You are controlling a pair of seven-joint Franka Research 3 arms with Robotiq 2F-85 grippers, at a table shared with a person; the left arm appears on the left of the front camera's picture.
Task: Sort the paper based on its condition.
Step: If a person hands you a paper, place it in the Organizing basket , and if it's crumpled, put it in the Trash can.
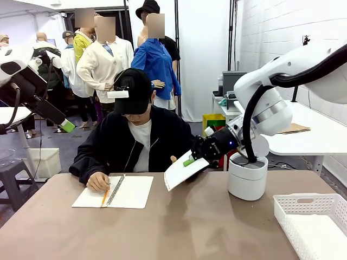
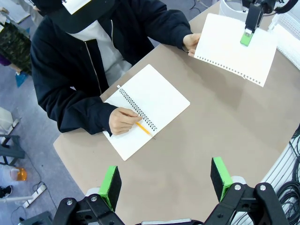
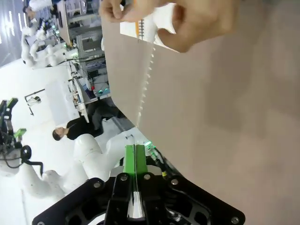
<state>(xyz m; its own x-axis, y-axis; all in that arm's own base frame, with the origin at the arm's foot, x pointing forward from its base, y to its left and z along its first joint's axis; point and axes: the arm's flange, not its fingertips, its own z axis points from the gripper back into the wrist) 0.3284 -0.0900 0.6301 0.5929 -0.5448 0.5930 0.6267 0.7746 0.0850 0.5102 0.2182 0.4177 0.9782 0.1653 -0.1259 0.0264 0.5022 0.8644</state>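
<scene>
A white sheet of paper [image 1: 180, 171] with a torn spiral-hole edge hangs tilted above the table's middle. My right gripper [image 1: 190, 161] is shut on its upper edge, green pads pressed together [image 3: 135, 161]. The person's hand [image 1: 173, 158] still touches the sheet's far edge. From the left wrist view the same paper [image 2: 232, 49] shows at upper right, with the person's fingers [image 2: 191, 42] on its corner. My left gripper [image 2: 165, 180] stands open high above the table's near side, nothing between its pads, raised at the far left [image 1: 68, 125].
An open spiral notebook [image 1: 130, 192] lies before the person, whose other hand [image 1: 98, 181] holds a pencil [image 2: 143, 128] on it. A white basket [image 1: 312, 222] sits at the near right. A round white bin stands to the right of the sheet.
</scene>
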